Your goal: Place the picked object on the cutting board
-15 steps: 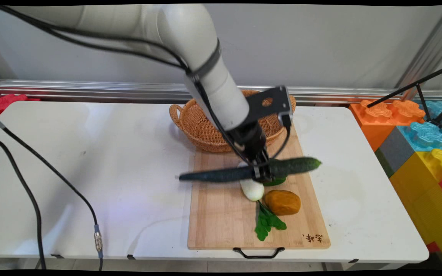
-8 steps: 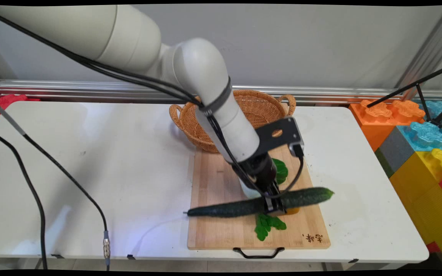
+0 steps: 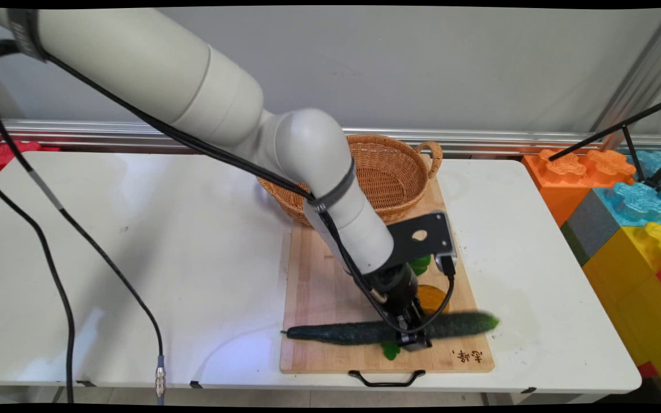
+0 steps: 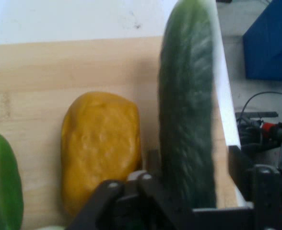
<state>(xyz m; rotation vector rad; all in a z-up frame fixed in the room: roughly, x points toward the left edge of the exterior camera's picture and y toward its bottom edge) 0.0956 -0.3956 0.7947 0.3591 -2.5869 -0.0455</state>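
A white table fills the middle of the frame. A wooden cutting board lies on it at lower centre, its black handle at the near edge. A woven basket sits touching the board's far end. On the board are a yellow-brown potato, a green vegetable just behind it, and a green leaf. Large coloured toy blocks are stacked at the right.

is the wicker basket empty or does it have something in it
Empty as far as visible: the basket shows only bare weave, though the arm hides its near left part.
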